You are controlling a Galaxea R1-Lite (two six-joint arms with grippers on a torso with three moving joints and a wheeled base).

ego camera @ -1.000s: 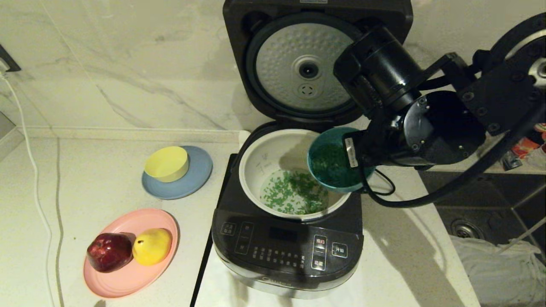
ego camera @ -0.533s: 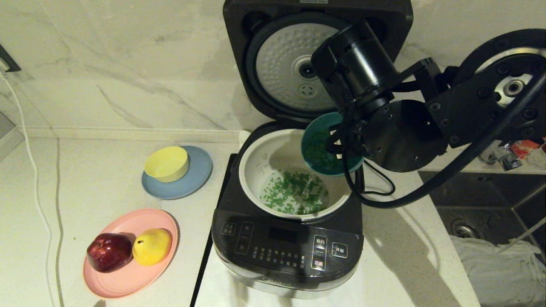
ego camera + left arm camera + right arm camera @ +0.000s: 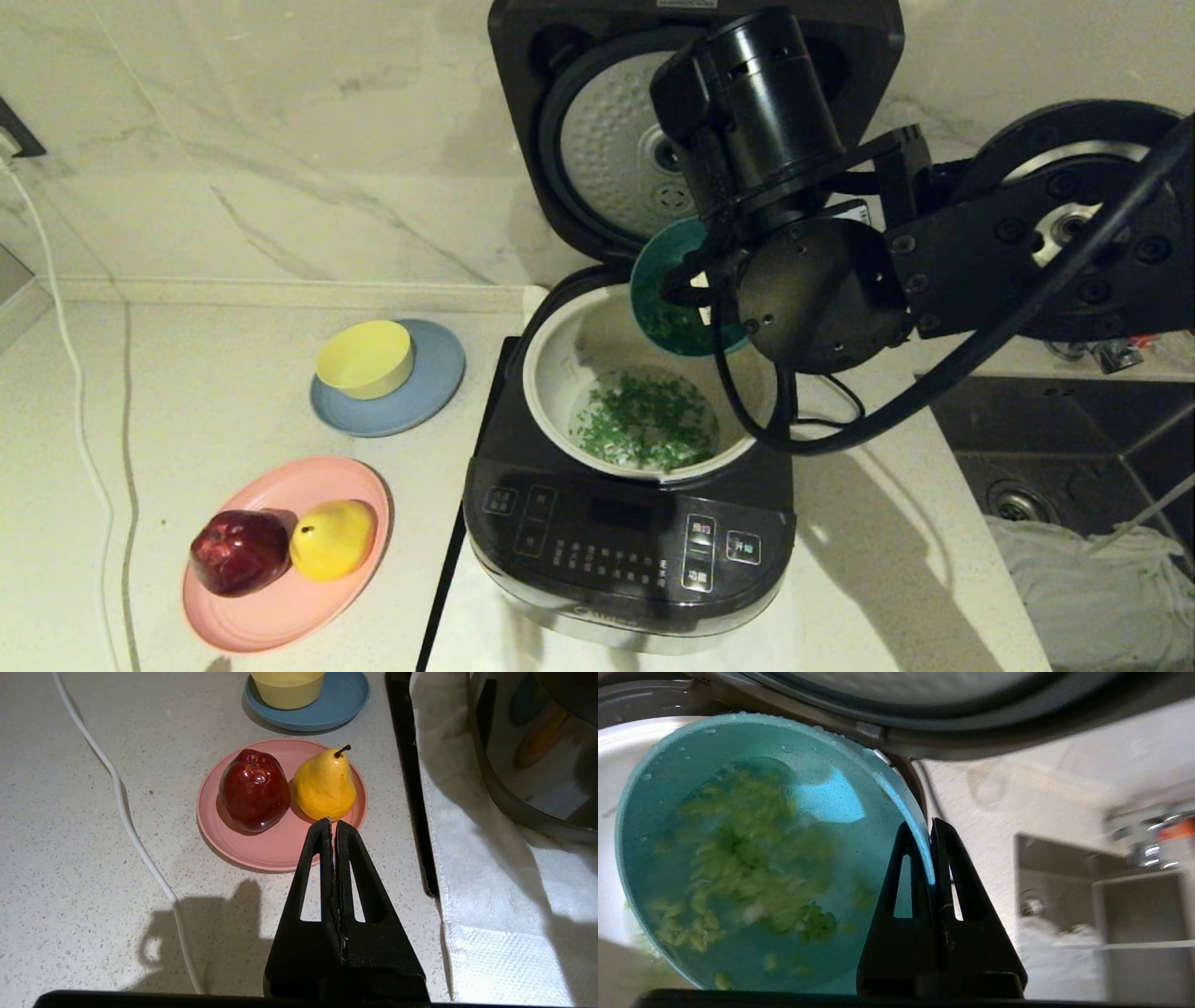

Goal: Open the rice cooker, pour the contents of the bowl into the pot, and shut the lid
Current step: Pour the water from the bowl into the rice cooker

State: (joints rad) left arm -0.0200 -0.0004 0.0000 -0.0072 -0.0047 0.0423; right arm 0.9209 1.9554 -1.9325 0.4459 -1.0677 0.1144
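Above the open rice cooker [image 3: 627, 551], the right pincer [image 3: 930, 828] is clamped on the rim of the teal bowl [image 3: 738, 849], held steeply tilted over the back of the cream pot [image 3: 560, 359]. Green chopped bits [image 3: 738, 858] cling inside the bowl; more lie on the pot's bottom. Behind, the lid [image 3: 597, 140] stands upright. Over the worktop [image 3: 70, 835] near the pink plate [image 3: 261, 849], the left pincer [image 3: 333, 823] hangs with fingers together.

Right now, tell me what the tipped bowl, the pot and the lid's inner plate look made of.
Bowl: likely plastic; smooth, thin teal wall with a soft sheen, its rim pinched in the right gripper.
Pot: probably coated metal; matte cream-white, faint level marks.
Lid's inner plate: looks like metal; dull silver, dimpled.
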